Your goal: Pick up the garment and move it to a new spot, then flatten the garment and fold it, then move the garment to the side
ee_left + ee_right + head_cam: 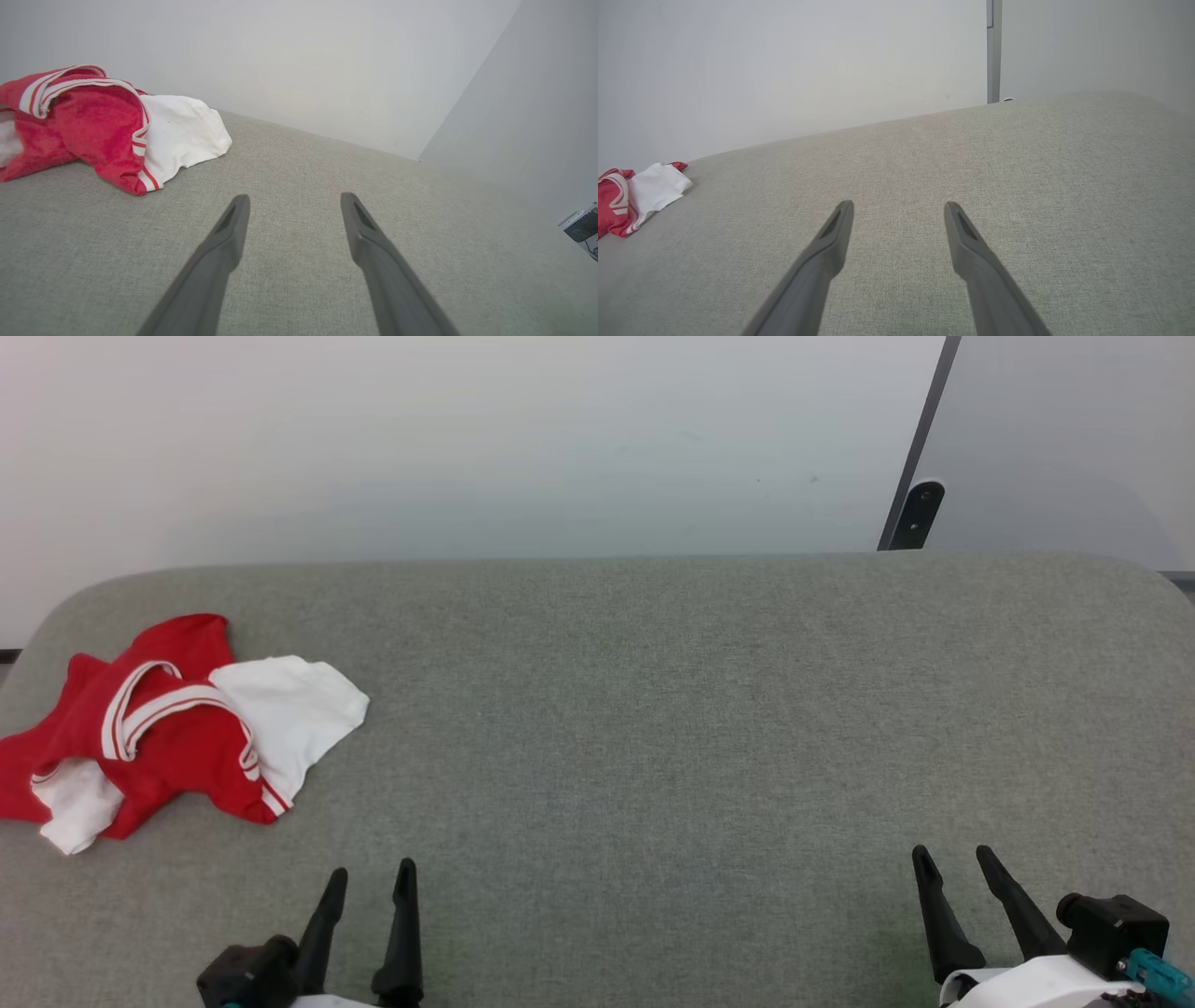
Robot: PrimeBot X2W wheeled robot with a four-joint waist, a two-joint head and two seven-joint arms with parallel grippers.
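The garment [177, 728] lies crumpled at the far left of the grey fabric worktop [653, 709]. Its red body is bunched, the striped neck trim lies on top, and one white sleeve spreads toward the middle. Near it, at the near edge, the left hand [372, 870] hovers with fingers apart and empty. Well to the right, the right hand [952, 851] is likewise spread open, holding nothing.
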